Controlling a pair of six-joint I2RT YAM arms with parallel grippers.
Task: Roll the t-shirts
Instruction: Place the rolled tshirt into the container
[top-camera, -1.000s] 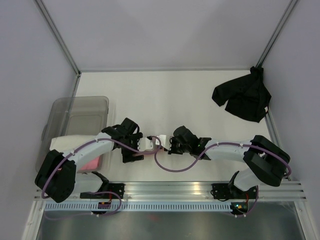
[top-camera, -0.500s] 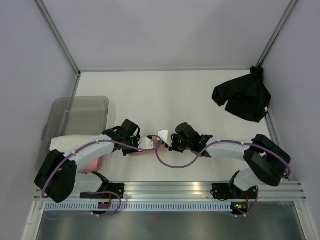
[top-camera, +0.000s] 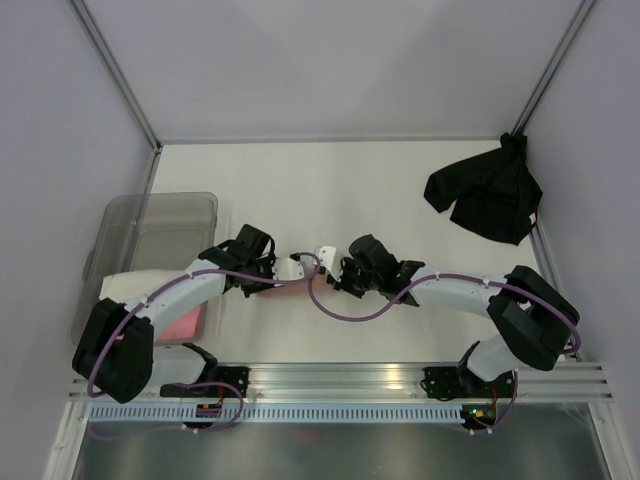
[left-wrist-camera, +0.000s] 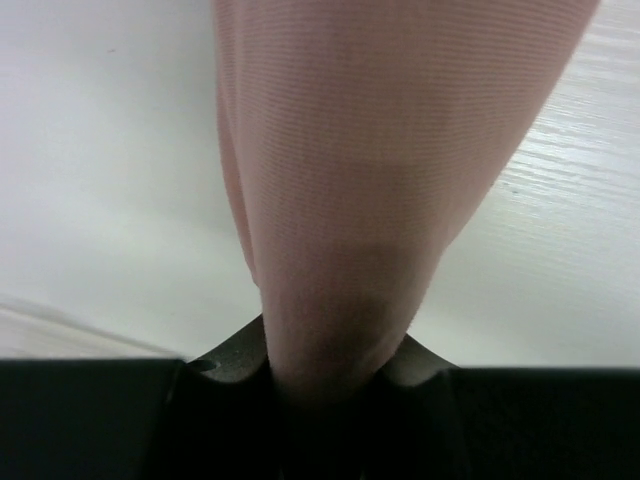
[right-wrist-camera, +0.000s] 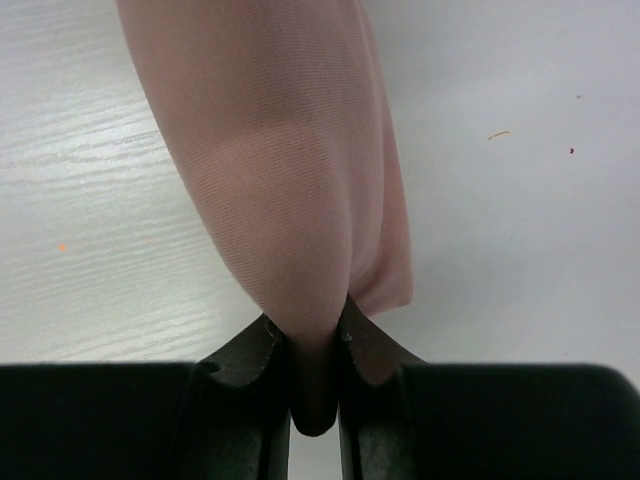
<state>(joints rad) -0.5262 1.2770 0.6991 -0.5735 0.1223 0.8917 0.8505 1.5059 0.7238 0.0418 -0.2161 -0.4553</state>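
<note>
Near the front of the white table, left gripper and right gripper each clamp the dusty salmon-pink cloth t-shirt, crumpled black t-shirt lies far right.

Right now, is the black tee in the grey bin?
No, the black tee lies crumpled at the far right, well apart from the grey bin at the left edge.

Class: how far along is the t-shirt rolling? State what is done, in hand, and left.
Done, it seems: cream roll and pink roll lying at the bin. In hand: left gripper and right gripper are both shut on the salmon tee. Left: the black tee, crumpled far right.
</note>
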